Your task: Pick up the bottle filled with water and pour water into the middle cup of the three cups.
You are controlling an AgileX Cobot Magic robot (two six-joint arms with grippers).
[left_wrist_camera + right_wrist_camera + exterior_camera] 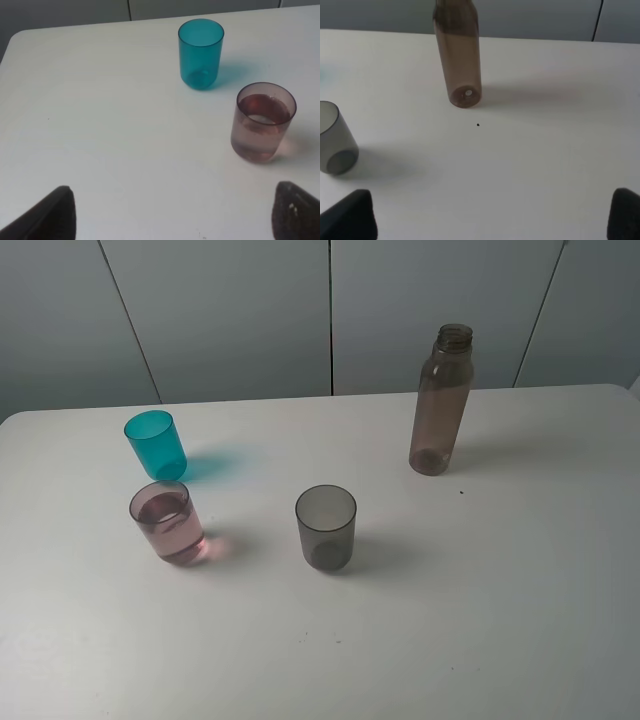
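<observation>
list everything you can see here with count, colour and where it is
bottle: 1, brownish-pink, upright, uncapped, far right of table
teal cup: 1, teal, far left, looks empty
pink cup: 1, pale pink, left, just in front of the teal cup, holds water
grey cup: 1, smoky grey, centre, looks empty
table: 1, white, under everything
wall panels: grey, behind table
left gripper: 1, dark fingers wide apart, near the pink cup, holding nothing
right gripper: 1, dark fingers wide apart, facing the bottle, holding nothing

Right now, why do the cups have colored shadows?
Exterior high view: light passes through the teal cup, tinting its shadow teal, the pink cup pinkish; the grey cup casts grey. Left wrist view: same tints. Right wrist view: bottle shadow faint, soft.
</observation>
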